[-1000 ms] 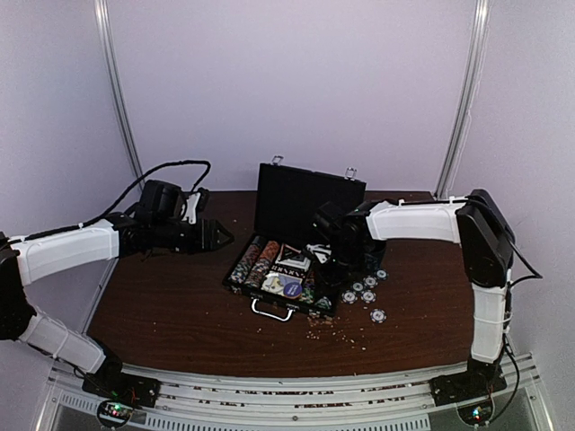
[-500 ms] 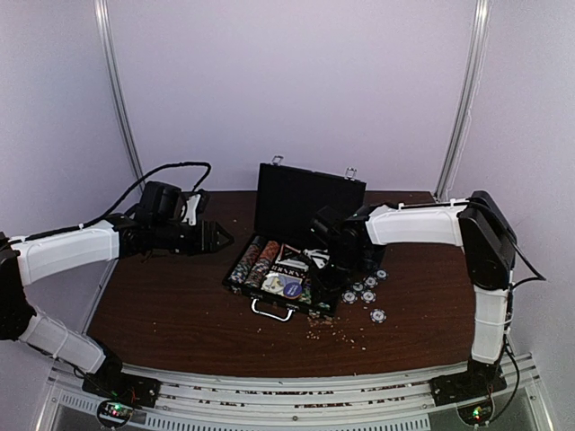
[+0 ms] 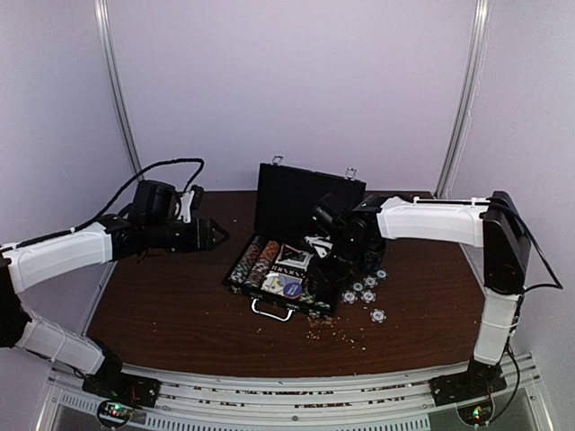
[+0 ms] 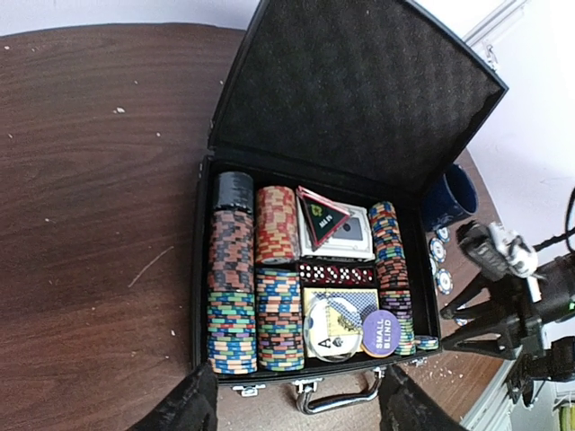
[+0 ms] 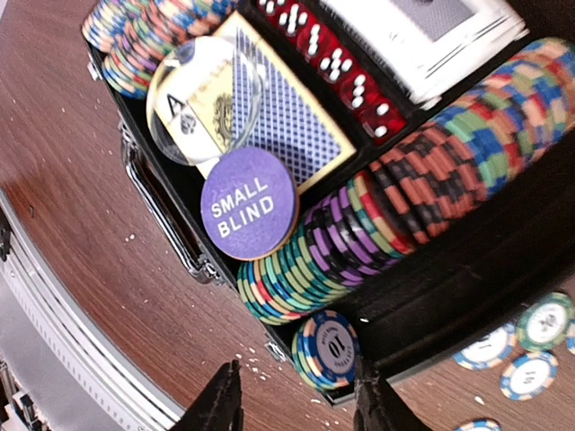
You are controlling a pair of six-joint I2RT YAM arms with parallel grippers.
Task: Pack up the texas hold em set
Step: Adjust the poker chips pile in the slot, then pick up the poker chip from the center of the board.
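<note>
Table (image 3: 180,314): dark wood, carrying the whole set
Briefcase (image 4: 359,81): black, lying open mid-table, lid upright at the back, silver handle (image 4: 337,400) facing the arm bases
Left gripper (image 4: 292,409): hovers left of the case, fingers spread wide, holding nothing
Right gripper (image 5: 292,400): low over the case's front right corner, fingers apart, nothing between them
Chip rows (image 4: 232,296): striped stacks lying in the case's slots, left and right
Card decks (image 4: 337,310): two in the middle section
Loose chips (image 3: 368,292): on the table, just right of the case
Small Blind disc (image 5: 249,204): purple, lying on the front deck's corner
Dice (image 4: 337,274): red row between the decks
</note>
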